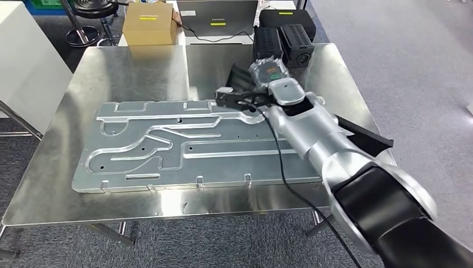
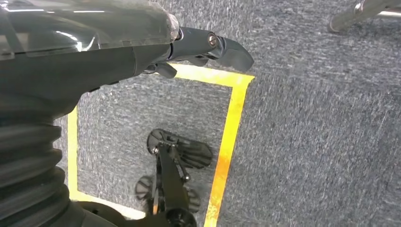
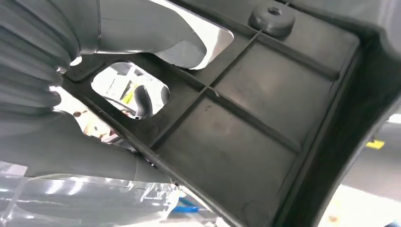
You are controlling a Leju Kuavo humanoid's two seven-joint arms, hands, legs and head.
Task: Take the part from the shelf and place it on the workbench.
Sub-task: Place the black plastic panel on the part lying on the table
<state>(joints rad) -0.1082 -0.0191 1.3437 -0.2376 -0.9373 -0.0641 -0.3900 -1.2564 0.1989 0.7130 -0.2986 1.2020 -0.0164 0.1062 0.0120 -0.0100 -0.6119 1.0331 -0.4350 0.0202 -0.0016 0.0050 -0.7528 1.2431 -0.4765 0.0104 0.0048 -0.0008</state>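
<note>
Right hand (image 1: 241, 96) fingers pinching black ribbed plastic part (image 3: 255, 118) over steel workbench (image 1: 134, 67) — lower flat beyond fingertips, clear of stamped aluminium panel (image 1: 184, 146) — then spread fingers.

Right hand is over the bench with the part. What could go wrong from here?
1. The right hand holds the black ribbed plastic part above the large stamped aluminium plate; released here, it may land on that plate, not bare steel workbench.
2. The black cable along the right arm could snag the plate's edge.
</note>
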